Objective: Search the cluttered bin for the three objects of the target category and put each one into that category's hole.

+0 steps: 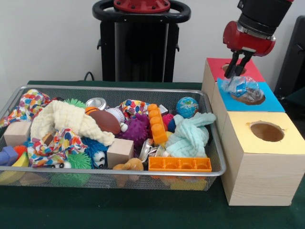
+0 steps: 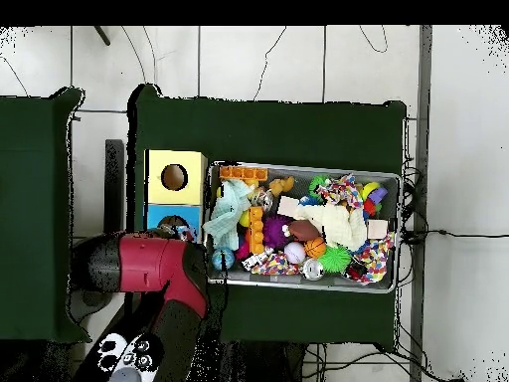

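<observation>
Jaws narrow, just above a crumpled plastic bottle (image 1: 243,88) on the blue box (image 1: 274,102).
Gripper (image 1: 238,71): drop-off step; the bottle sits over the hole and likely needs pushing through.

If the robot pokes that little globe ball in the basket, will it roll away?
Probably a little. The small blue-green globe ball is round and smooth, so it should roll easily, but the mint green cloth and the wire basket beside it would likely stop it.

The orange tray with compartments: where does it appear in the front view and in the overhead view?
Front view: the orange tray lies at the basket's near right corner, beside the yellow box.
Overhead view: it lies at the basket's top left corner.
Shared landmark: the yellow box, next to that corner in both.
</observation>
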Robot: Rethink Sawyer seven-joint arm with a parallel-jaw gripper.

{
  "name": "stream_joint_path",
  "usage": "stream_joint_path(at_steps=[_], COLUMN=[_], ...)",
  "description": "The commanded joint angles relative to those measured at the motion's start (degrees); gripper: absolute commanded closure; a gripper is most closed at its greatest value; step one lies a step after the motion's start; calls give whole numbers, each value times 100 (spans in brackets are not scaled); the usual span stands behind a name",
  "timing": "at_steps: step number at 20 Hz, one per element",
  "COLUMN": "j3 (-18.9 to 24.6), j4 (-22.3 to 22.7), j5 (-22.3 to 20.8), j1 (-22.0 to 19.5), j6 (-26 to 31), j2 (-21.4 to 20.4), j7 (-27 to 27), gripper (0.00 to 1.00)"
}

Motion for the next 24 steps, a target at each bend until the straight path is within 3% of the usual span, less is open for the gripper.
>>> stream_joint_path(at_steps=[1, 12, 24], j3=[301, -269, -198], j4=[246, 188, 272], j5=[24, -53, -99], j1=[158, 545, 560], j6=[35, -65, -381], j2=[426, 628, 757], j7=[1620, 1844, 1971], gripper=[100, 100, 100])
